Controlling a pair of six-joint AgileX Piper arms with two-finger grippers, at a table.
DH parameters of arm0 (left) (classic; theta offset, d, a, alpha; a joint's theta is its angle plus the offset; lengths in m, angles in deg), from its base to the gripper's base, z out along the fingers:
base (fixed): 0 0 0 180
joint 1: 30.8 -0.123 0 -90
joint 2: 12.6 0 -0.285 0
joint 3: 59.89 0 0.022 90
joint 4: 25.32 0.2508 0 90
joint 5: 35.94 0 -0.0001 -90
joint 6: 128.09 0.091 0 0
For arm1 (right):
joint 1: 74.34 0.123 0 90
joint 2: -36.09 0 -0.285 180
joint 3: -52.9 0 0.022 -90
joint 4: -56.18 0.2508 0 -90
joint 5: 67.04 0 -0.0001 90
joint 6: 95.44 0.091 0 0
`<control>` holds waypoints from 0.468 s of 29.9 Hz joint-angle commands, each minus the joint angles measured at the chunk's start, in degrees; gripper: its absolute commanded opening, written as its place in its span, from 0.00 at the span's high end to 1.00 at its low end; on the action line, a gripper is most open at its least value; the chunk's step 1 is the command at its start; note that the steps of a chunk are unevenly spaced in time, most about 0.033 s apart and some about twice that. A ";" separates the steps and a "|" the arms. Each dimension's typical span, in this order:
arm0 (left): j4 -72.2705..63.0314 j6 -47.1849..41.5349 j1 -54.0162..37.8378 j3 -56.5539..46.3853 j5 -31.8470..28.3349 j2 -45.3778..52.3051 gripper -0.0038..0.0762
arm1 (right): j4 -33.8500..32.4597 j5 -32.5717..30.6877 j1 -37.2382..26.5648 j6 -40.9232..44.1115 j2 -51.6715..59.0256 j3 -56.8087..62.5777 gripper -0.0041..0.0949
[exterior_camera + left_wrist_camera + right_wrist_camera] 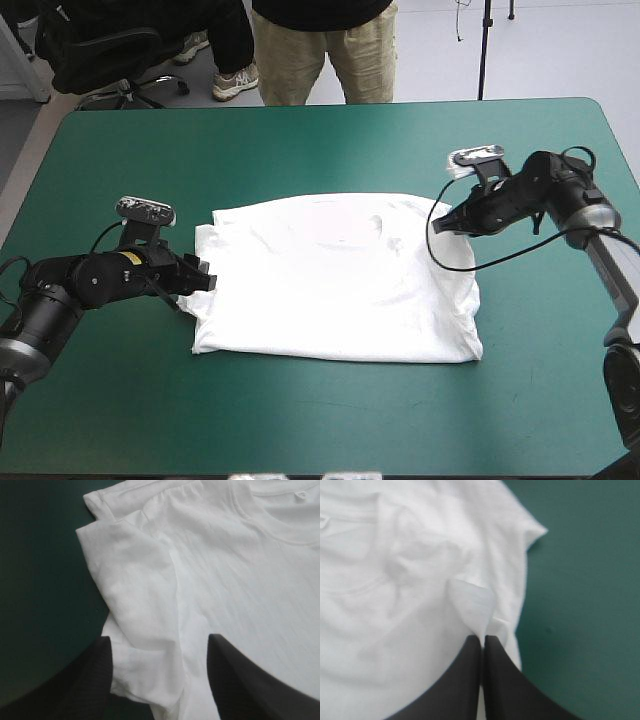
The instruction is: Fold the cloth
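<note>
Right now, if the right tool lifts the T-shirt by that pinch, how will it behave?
Probably floppy: the T-shirt lies wrinkled and folded over itself, so it should drape. Likely light, since the right tool tents a small peak of it. It may slip from so small a pinch.

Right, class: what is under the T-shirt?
Only the teal-green cover shows around the T-shirt, which lies flat on it. Anything beneath is hidden by the fabric.

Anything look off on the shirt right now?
Nothing damaged. The T-shirt lies flat but wrinkled near the collar, and its sleeve between the open jaws of the left gripper is creased over itself. The right gripper pinches a small peak.
</note>
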 commanded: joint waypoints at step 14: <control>0.55 -1.86 0.13 1.71 4.66 1.12 0.43 | 1.14 5.98 11.17 1.12 -9.23 -1.14 0.77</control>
